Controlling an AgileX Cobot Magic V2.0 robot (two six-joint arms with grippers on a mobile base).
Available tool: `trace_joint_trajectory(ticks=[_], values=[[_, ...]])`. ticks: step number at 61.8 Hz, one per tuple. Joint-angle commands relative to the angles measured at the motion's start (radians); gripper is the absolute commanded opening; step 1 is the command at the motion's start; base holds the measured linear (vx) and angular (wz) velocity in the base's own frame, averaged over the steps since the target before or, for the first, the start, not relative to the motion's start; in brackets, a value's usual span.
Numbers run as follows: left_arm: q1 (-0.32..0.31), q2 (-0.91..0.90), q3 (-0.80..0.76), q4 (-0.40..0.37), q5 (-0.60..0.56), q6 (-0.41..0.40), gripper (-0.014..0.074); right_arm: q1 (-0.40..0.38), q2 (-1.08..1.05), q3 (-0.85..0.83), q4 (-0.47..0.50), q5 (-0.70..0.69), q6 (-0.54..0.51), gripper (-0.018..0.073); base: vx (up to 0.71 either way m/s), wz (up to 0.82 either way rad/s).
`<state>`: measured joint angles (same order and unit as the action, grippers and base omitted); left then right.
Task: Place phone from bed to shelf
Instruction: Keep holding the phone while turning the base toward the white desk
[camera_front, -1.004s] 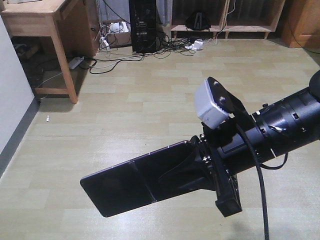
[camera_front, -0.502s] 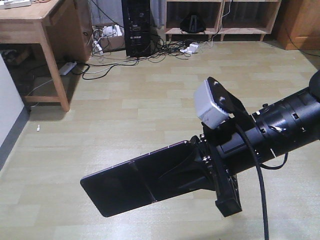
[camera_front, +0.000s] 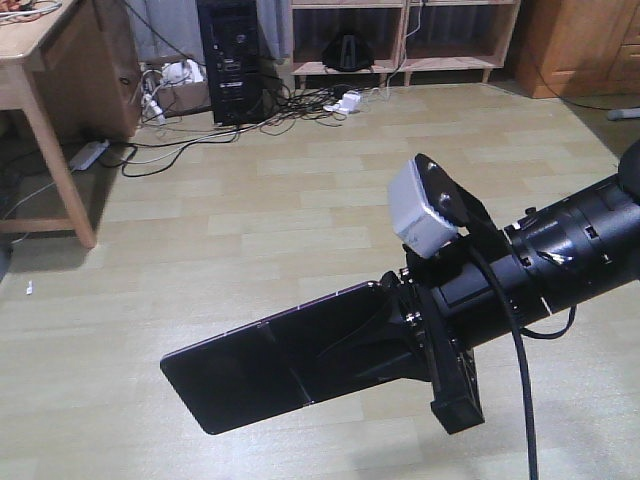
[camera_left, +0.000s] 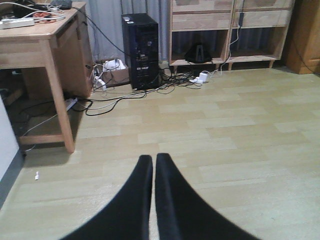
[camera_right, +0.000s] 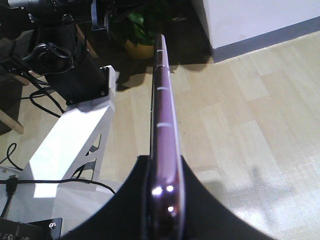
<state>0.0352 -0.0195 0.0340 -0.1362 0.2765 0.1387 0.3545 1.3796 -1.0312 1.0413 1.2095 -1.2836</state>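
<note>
Nearest, the right gripper (camera_front: 385, 335) is clamped on one end of the phone (camera_front: 265, 365), which juts out in mid-air above the pale plank floor (camera_front: 250, 240). The right wrist view shows its pinkish edge pinched between both fingers (camera_right: 125, 200). The left gripper (camera_left: 153, 160) has its fingers pressed together on nothing. Beyond, cables (camera_front: 250, 110) sprawl before a black computer tower (camera_front: 232, 50), a wooden desk (camera_front: 45, 60) stands left, and the shelf (camera_front: 440, 62) sits farthest, beside an orange-brown cabinet (camera_front: 570, 45).

soft, even room light leaves a pale sheen on the floor (camera_front: 200, 250), tiny glints on the phone (camera_right: 163, 125), and the close-up left gripper (camera_left: 153, 160) blurred and dark.
</note>
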Motion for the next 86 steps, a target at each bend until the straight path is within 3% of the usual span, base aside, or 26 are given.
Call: trace_joint_trajectory(ticks=[1,86], values=[[-0.001,-0.005,0.002,-0.01,-0.073,-0.004,0.0001,-0.002,-0.033,-0.026,0.087,0.082,-0.011,-0.0001,0.15,-0.19],[-0.001,-0.005,0.002,-0.01,-0.073,-0.004,0.0001,-0.002,-0.033,-0.026,0.087,0.082,-0.012,-0.0001,0.17,-0.15]])
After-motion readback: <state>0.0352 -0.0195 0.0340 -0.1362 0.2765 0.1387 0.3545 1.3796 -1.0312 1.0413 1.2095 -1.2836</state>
